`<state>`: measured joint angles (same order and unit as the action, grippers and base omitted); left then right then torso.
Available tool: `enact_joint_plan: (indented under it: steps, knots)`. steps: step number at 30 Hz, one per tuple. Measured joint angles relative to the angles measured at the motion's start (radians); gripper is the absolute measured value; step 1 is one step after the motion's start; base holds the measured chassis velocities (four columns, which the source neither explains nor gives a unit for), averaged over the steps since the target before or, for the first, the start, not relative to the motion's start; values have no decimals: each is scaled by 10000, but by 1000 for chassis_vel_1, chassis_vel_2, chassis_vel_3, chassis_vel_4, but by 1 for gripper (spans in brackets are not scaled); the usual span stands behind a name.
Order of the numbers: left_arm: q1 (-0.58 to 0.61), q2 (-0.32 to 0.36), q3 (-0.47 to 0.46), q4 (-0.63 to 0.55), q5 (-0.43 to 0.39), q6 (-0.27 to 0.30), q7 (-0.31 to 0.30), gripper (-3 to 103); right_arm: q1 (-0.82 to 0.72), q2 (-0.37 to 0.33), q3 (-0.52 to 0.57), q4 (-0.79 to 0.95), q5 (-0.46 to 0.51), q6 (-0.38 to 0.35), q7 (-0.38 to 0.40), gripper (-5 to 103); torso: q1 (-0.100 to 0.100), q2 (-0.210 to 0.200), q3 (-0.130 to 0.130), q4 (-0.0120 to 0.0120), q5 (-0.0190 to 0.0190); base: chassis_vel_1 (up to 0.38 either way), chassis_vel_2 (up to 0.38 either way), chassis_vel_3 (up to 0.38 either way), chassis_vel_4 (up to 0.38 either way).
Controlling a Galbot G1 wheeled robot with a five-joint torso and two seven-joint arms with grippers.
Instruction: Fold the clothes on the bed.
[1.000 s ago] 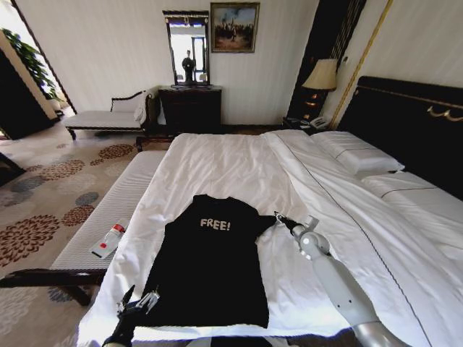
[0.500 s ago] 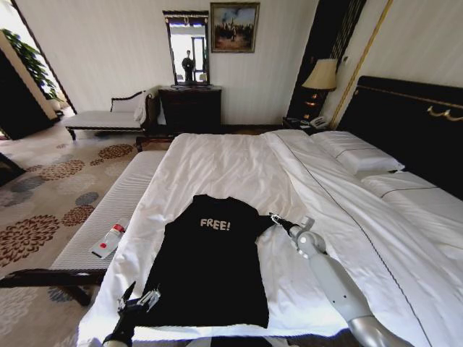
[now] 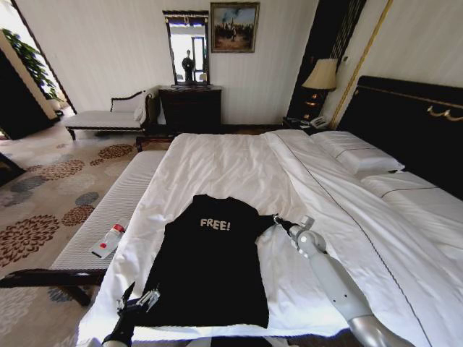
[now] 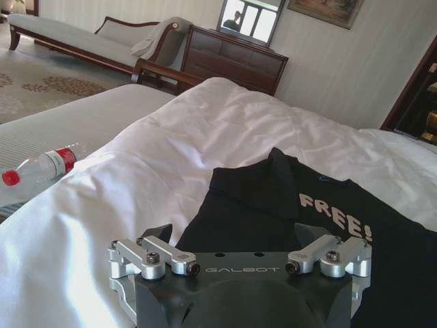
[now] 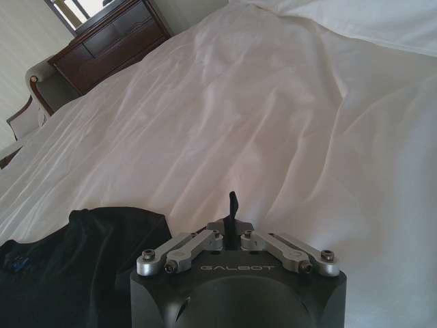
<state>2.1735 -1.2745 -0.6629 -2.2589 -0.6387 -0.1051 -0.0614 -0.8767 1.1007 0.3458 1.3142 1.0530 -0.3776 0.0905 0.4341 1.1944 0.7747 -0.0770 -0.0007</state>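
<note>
A: Head view, far left: long white-cushioned dark-framed bench (image 3: pixel 108 217) alongside the bed, with a clear plastic bottle with red cap and label (image 3: pixel 108 240) lying on it.

B: Then the left gripper (image 3: pixel 137 302), low at the near edge of the large white-sheeted bed (image 3: pixel 239 163), just beside the hem corner of the black short-sleeved cotton T-shirt with white "FREE!" lettering (image 3: pixel 210 260). Jaws spread wide in the left wrist view, empty, fabric beyond them.

A: T-shirt flat, chest up, on the near part of the white duvet, collar toward the far end.

B: Right of it, the right gripper (image 3: pixel 278 220) at the shirt's sleeve edge. Jaws drawn together in the right wrist view; pinching cloth.
</note>
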Motion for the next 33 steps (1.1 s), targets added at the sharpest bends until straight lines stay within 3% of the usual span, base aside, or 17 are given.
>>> enact_joint_plan:
  steps: [3, 7, 15, 20, 23, 33]
  knots:
    - [-7, -4, 1, 46, -22, 0, 2, 100, -56, -22, 11, 52, -108, 26, -14, 1, 0, 0, 0, 0, 0, 0, 0, 0, 0]
    - [-20, 1, -12, 91, -52, -15, 9, 100, -170, -67, 35, 258, -358, 185, -108, 0, 0, 0, 0, -1, -1, 0, 0, 0, 0]
    - [-55, 33, -122, 170, -224, -29, 23, 100, -483, -238, -272, 1115, -1768, 763, -256, 0, 0, 0, 0, -2, 0, 0, 0, 0, 0]
    - [-21, 2, -192, 223, -257, -56, 32, 100, -518, -391, -1055, 1675, -2466, 920, -307, 0, 0, 0, 0, -1, -3, 0, 0, 0, 0]
    - [-5, -43, -241, 238, -278, -68, 36, 100, -157, -160, -2080, 1639, -3249, 1056, -344, 0, 0, 0, -1, 0, -1, 0, 0, 0, 0]
    - [153, -199, -494, 313, -408, -136, 143, 100, 751, 430, -3533, 1441, -3731, 1122, -288, 0, 0, 0, 0, 1, -3, 0, 0, 0, 0]
